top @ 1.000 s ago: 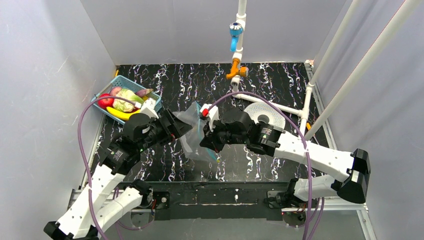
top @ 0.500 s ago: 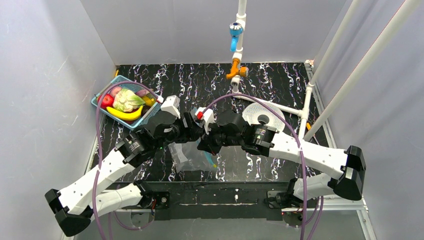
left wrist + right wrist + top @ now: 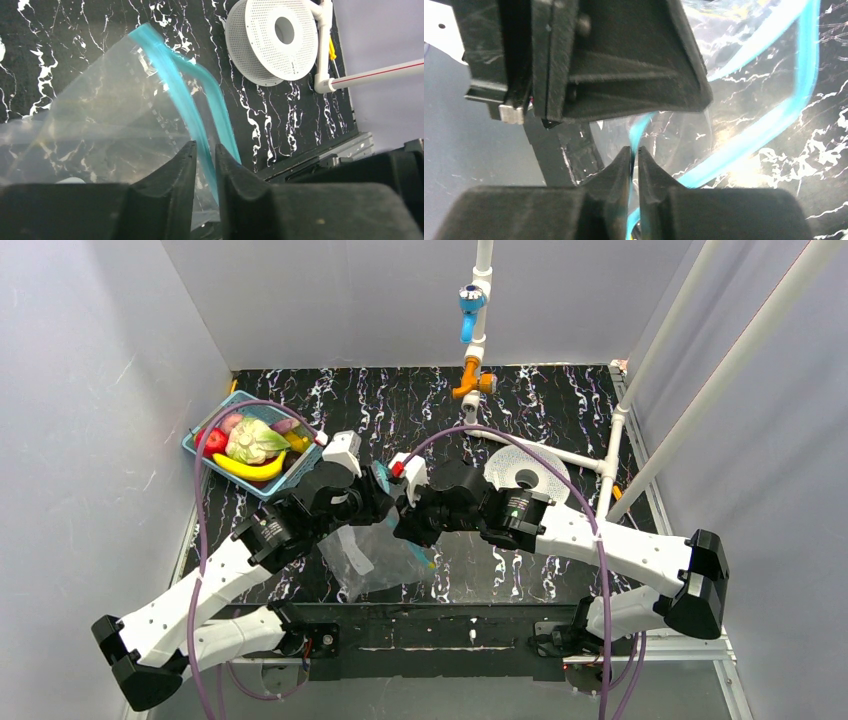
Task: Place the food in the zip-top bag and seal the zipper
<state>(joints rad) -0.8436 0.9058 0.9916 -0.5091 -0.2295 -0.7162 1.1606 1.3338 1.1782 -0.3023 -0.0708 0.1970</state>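
The clear zip-top bag [image 3: 365, 558] hangs above the black marbled table between my two grippers, its mouth partly open. In the left wrist view my left gripper [image 3: 205, 146] has its jaws drawn in on one band of the teal zipper [image 3: 172, 75]. Seen from the right wrist, my right gripper [image 3: 634, 150] pinches another stretch of the zipper [image 3: 774, 120], with the left gripper's body just above it. From above, the left gripper [image 3: 378, 498] and right gripper [image 3: 403, 517] nearly touch. The food, with a yellow banana [image 3: 248, 469] and a red apple [image 3: 212, 441], lies in the blue basket [image 3: 187, 445].
A white perforated disc [image 3: 527, 472] lies on the table behind the right arm. A white pipe frame with an orange fitting [image 3: 472, 380] and a blue one stands at the back and along the right side. The table's front rail is just below the bag.
My left arm swung right from beside the basket to the bag's mouth and its jaws closed on the zipper edge. The bag's body dropped lower and to the left.
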